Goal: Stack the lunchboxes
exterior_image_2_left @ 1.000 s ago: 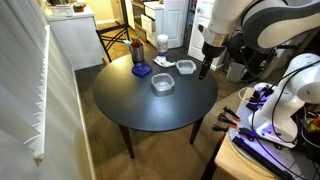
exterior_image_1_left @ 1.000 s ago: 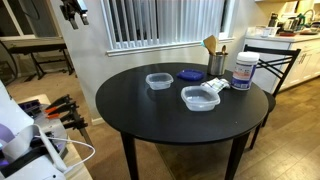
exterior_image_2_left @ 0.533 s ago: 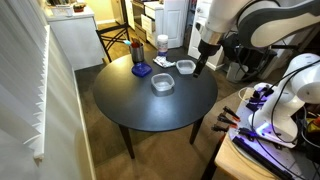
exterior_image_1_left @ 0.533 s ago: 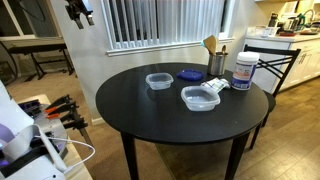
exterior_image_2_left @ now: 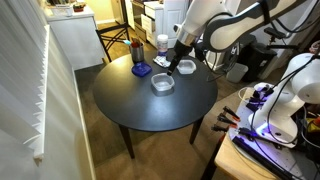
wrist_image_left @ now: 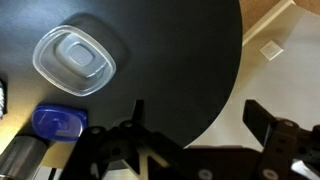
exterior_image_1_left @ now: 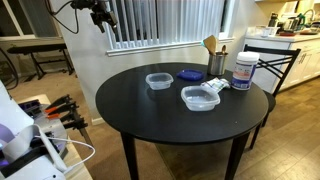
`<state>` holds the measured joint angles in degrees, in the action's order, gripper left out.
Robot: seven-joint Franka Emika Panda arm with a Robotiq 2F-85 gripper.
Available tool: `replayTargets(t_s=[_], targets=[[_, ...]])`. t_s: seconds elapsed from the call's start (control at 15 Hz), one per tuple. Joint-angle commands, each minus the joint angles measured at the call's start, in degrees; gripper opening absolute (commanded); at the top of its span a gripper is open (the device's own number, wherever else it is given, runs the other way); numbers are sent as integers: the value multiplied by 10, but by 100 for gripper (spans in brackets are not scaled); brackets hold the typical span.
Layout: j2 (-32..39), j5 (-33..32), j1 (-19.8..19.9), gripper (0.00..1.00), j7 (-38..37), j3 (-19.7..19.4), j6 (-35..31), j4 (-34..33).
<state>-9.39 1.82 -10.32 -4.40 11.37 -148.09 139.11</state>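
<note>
The smaller squarish clear lunchbox (exterior_image_1_left: 159, 80) sits on the round black table (exterior_image_1_left: 150, 115), and the wider rectangular one (exterior_image_1_left: 200, 97) lies nearer the front. Both show in the other exterior view, the small one (exterior_image_2_left: 163, 83) and the wide one (exterior_image_2_left: 187, 67). My gripper (exterior_image_2_left: 178, 62) hangs open and empty above the table edge, out past the small lunchbox; it shows high up in an exterior view (exterior_image_1_left: 100, 12). In the wrist view the open gripper (wrist_image_left: 200, 115) is over the table edge, with the small lunchbox (wrist_image_left: 75, 60) at the upper left. The wide lunchbox is outside the wrist view.
A dark blue lid (exterior_image_1_left: 190, 74) lies behind the lunchboxes and shows in the wrist view (wrist_image_left: 58, 122). A white jar (exterior_image_1_left: 244, 70), a metal cup with wooden utensils (exterior_image_1_left: 215, 60) and a white packet (exterior_image_1_left: 218, 85) stand nearby. A chair (exterior_image_1_left: 272, 62) stands by the table.
My arm has swung in over the table, from beyond its edge on the small lunchbox's side, and is still near that edge. The gripper stays open. The lunchboxes have not moved.
</note>
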Motion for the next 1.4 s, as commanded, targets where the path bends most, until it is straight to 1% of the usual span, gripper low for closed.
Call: replayTargets(t_s=[0.0,0.33,0.47,0.6,0.87,1.0,1.13,1.2,1.33], targets=[[90,48,-8,100,51,-14,-5,-72],[183,92,11,100,55,-20,-2,-129],[215,94,18,100,52,-20,3,-146],[239,81,21,100,43,-21,8,-160],[265,77,26,100,40,-23,11,-178],[267,73,27,100,37,-26,14,-179],[251,65,23,100,35,-26,27,-173],[267,69,22,100,29,-27,7,-177],[265,68,22,100,29,-26,12,-178]])
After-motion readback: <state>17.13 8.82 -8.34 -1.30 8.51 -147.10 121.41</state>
